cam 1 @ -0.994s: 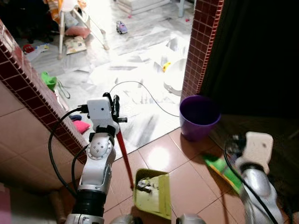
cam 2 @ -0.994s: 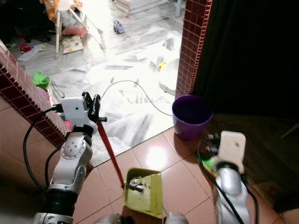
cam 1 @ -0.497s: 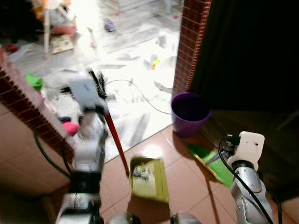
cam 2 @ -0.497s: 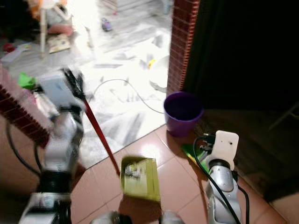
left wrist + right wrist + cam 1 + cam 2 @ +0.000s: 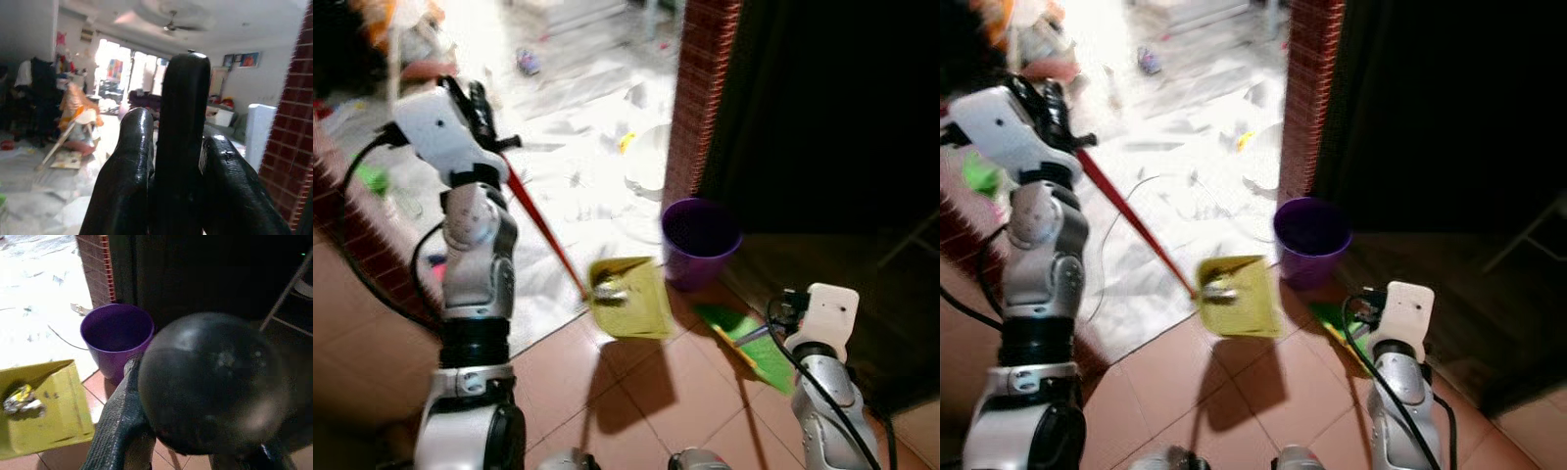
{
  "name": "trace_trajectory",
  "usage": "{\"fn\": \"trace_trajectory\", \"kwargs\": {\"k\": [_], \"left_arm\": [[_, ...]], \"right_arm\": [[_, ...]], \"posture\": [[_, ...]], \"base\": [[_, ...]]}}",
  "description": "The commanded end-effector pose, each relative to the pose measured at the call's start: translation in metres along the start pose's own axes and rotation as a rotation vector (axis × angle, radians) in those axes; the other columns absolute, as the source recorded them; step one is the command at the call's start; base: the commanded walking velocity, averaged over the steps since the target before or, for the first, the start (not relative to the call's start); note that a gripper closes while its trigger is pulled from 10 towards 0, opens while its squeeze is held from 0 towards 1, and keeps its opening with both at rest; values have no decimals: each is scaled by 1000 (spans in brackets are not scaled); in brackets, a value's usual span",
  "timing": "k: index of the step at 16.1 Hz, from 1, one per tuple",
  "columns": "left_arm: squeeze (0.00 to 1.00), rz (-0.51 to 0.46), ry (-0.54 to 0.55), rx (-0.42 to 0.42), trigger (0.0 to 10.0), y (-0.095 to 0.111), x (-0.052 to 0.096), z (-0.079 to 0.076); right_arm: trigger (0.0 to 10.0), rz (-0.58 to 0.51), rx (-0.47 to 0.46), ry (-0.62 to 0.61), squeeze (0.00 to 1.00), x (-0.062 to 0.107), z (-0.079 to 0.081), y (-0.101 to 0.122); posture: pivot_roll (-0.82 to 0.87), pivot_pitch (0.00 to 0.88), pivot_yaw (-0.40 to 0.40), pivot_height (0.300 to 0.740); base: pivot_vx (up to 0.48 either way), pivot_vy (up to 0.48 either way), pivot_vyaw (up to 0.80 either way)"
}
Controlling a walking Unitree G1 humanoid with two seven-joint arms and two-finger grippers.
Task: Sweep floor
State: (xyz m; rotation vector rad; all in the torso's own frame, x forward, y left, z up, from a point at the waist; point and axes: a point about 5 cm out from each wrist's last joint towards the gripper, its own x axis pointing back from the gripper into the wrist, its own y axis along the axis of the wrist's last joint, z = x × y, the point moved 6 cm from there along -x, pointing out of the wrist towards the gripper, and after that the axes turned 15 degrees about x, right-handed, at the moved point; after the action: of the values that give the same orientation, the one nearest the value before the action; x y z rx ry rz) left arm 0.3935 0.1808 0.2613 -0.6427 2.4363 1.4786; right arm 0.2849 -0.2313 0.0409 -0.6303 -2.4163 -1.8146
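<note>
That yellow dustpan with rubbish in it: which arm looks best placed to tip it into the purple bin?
The left. Its claw grips the red handle carrying the dustpan, raised beside the purple bin. The right claw is busy holding the green broom.

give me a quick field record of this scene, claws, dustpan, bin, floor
left claw: shut on the dustpan's black handle end, arm raised
dustpan: yellow pan on a red stick, lifted off the floor, shadow on the tiles below
pan contents: crumpled rubbish
bin: purple, upright, beside the brick pillar
right claw: around a round black handle end
broom: green head on the tiles near the bin
</note>
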Motion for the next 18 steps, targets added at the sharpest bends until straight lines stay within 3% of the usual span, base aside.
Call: {"fn": "trace_trajectory", "kwargs": {"k": [1, 3, 5, 10, 18], "left_arm": [[0, -88, -54, 43, 10000, 26, -7, -22], [0, -151, -61, 86, 10000, 49, -17, -30], [0, -177, -63, 97, 10000, 58, -21, -33], [0, -248, -55, 126, 10000, 85, -32, -39], [0, -285, 37, 100, 10000, 91, -42, -30]], "right_arm": [[10000, 85, -5, 5, 0, 2, 0, -22], [10000, 86, -5, 10, 0, 0, 2, -22], [10000, 85, -6, 15, 0, -1, 4, -22], [10000, 74, -9, 32, 0, -2, 7, -21], [10000, 54, 0, 52, 0, -2, 12, -18]], "posture": [[-166, 0, 79, 740], [-165, 0, 80, 740], [-164, 0, 80, 740], [-164, 0, 79, 740], [-171, 0, 87, 740]], "base": [[270, 0, -800], [291, 0, -800], [313, 0, -800], [322, 68, 0], [345, 334, 0]]}}
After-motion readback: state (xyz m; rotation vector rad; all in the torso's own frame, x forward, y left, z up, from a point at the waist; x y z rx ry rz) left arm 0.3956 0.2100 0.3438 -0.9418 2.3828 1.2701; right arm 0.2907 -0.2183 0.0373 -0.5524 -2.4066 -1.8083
